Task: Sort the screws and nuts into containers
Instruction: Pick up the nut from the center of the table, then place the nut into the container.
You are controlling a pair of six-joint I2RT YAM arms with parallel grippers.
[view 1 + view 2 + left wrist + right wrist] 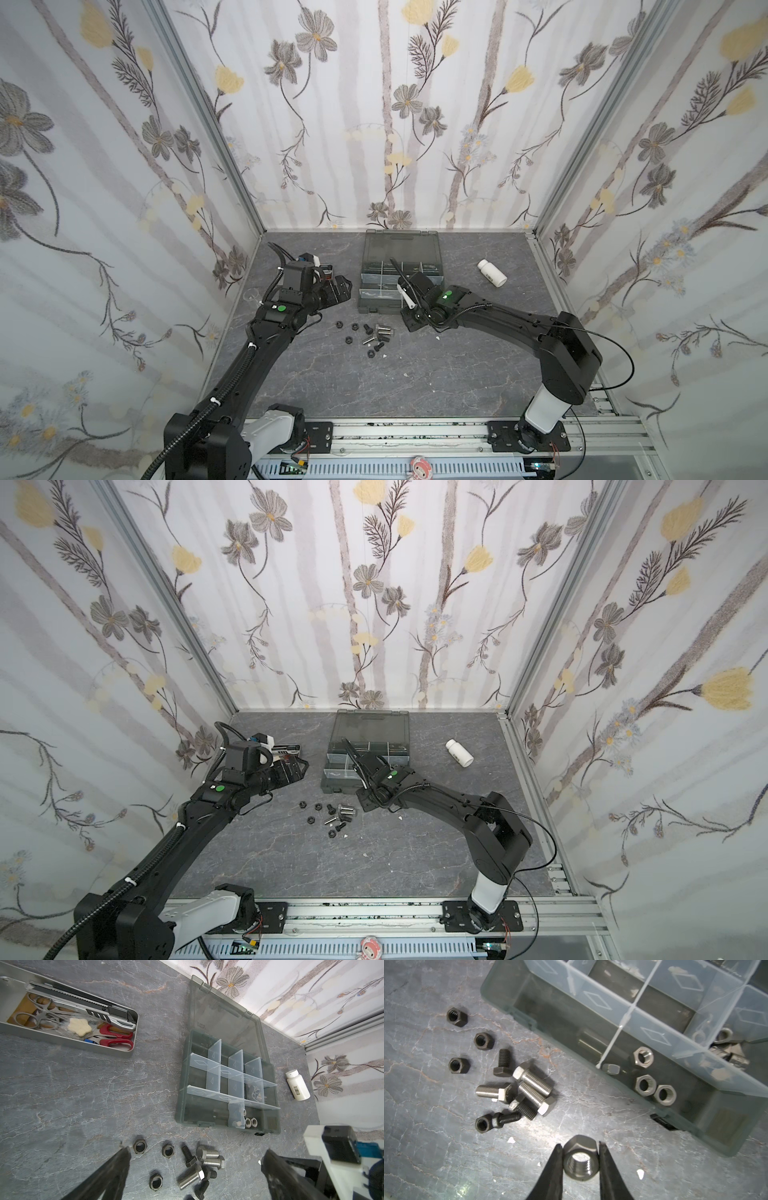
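Right gripper [580,1147] is clamped on a silver hex nut [580,1160], fingertips on opposite flats, bore facing the wrist camera. I cannot tell how high it sits above the tabletop.

Judged step: carry the nut to the organizer box [500,991], just ahead of the fingertips. The target is the near compartment, where four matching silver nuts [644,1084] lie.

- Rise enough to clear the near wall.
- Centre between that wall and the pale divider [612,1043] before parting the jaws.
- Release low, since a nut bounces.
- The hold is shallow, near the tips, so avoid jerks.

Left gripper [194,1152] has its jaws wide apart, empty, above the loose screws [207,1159] and black nuts [140,1146]. That pile lies off the right gripper's left side, clear of the path.
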